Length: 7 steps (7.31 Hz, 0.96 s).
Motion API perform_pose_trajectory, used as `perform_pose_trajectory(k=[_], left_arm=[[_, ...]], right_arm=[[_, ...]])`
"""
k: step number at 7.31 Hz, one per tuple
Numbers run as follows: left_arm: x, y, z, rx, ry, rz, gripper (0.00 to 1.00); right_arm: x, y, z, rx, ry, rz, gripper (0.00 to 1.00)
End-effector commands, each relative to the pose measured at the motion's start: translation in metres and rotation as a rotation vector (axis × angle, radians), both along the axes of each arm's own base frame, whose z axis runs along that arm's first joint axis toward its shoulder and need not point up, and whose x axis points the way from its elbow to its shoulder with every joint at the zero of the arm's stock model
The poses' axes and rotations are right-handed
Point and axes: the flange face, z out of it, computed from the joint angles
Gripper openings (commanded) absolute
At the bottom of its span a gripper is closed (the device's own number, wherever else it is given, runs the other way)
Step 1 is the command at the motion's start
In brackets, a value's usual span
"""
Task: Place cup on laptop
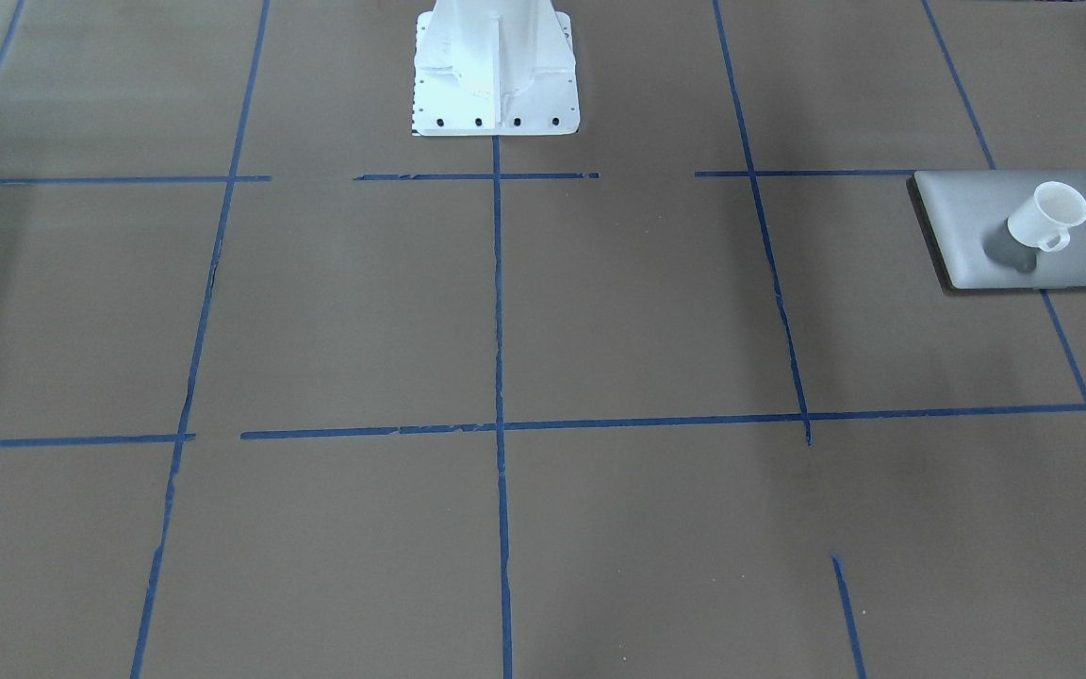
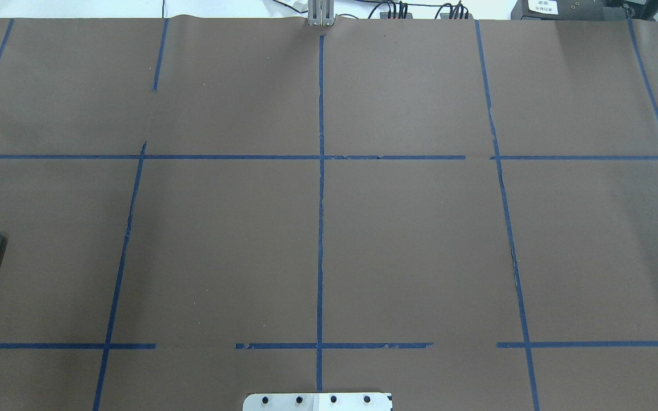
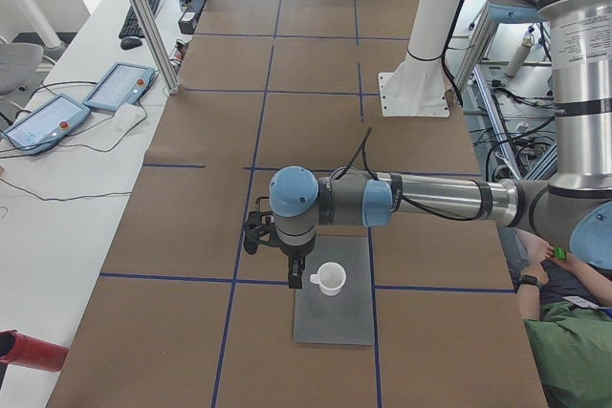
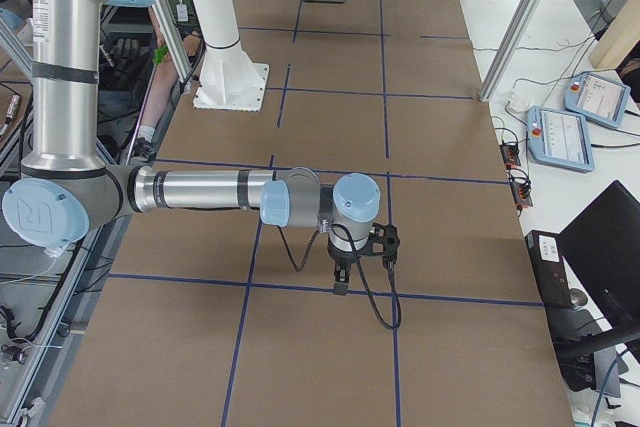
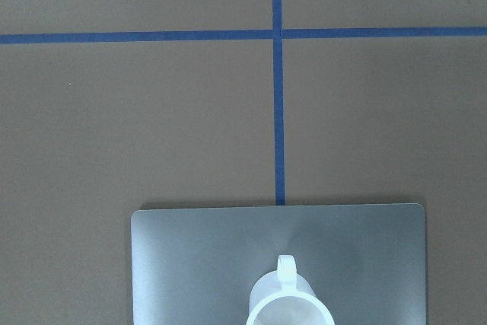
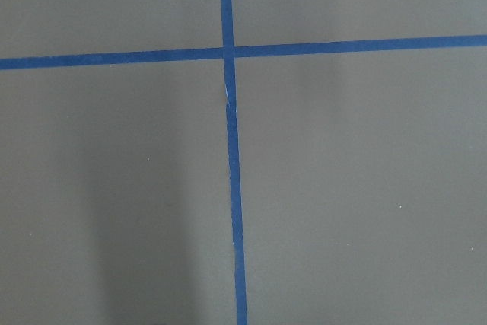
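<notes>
One cup [image 1: 1048, 215] stands upright on the laptop [image 1: 967, 226], so placement looks complete. I cannot tell whether the left gripper [image 3: 296, 279] or right gripper [image 4: 340, 287] is open or closed.

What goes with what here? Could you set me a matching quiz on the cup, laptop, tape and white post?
Things: 1 cup; 2 laptop; 3 tape; 4 post.
States: A blue lines across the table; B lies flat on the table; C stands on the laptop; D white, rising from a plate.
Pairs: 1-C; 2-B; 3-A; 4-D.
</notes>
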Motion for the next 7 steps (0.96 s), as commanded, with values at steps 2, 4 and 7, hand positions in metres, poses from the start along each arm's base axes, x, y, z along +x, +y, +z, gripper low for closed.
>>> perform_pose_trajectory(k=[2,4,7], left_arm=[[-0.0005,0.0004,0.0023,-0.005,-0.008,-0.001,1.00],[-0.0003,0.0048,0.0067,-0.016,-0.006,-0.001,1.00],[-0.0002,0.0056,0.0075,-0.019,-0.006,-0.001,1.00]], right_arm=[[0.0000,0.0000,0.0000,0.000,0.000,0.000,1.00],[0.0000,0.0000,0.0000,0.000,0.000,0.000,1.00],[0.0000,0.0000,0.0000,0.000,0.000,0.000,1.00]])
